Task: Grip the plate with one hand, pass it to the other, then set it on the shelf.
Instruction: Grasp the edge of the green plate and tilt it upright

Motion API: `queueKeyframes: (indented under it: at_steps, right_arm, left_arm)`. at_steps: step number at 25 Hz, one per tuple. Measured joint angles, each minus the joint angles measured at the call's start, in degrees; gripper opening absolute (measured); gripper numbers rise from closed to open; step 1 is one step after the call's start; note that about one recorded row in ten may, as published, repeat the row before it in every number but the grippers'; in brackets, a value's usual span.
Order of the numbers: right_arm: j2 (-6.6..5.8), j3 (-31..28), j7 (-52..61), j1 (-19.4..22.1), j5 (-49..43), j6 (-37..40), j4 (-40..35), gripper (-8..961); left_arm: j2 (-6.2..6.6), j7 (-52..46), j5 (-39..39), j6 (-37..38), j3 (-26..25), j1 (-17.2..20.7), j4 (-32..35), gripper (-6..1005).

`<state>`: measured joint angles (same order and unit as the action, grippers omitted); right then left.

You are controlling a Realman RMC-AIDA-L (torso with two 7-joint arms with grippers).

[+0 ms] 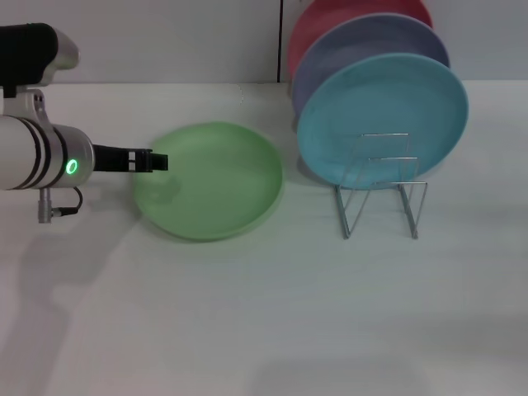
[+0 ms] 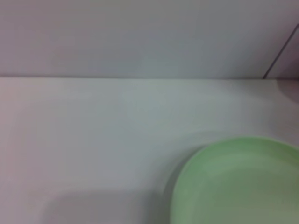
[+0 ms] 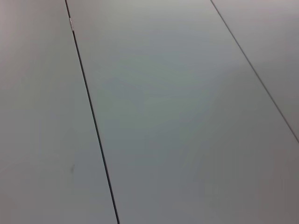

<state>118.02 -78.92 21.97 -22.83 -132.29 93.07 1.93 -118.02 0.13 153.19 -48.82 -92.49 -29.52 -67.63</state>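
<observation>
The light green plate (image 1: 210,181) lies flat on the white table, left of the middle. It also shows in the left wrist view (image 2: 238,182). My left gripper (image 1: 157,161) reaches in from the left, its dark tip over the plate's left rim. The silver wire shelf (image 1: 382,186) stands to the right of the plate, with the front part of its loops bare. My right gripper is out of view; its wrist view shows only blank panels.
A light blue plate (image 1: 382,115) stands upright in the shelf, with a purple plate (image 1: 363,49) and a red plate (image 1: 326,25) behind it. The wall runs along the table's far edge.
</observation>
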Motion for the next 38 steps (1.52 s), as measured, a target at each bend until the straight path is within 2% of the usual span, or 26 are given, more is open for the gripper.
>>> queueKeyframes:
  at_steps: [17, 38]
  right_arm:
    - [-0.17, -0.01, 0.00, -0.46, 0.00, 0.01, -0.16, 626]
    - [0.26, -0.01, 0.00, -0.21, -0.17, 0.21, 0.26, 626]
  left_arm:
    - [-0.01, 0.00, 2.17, -1.64, -2.72, -5.84, 8.50, 695]
    - [0.16, 1.44, 2.20, -2.51, -3.07, -7.46, 12.03, 695]
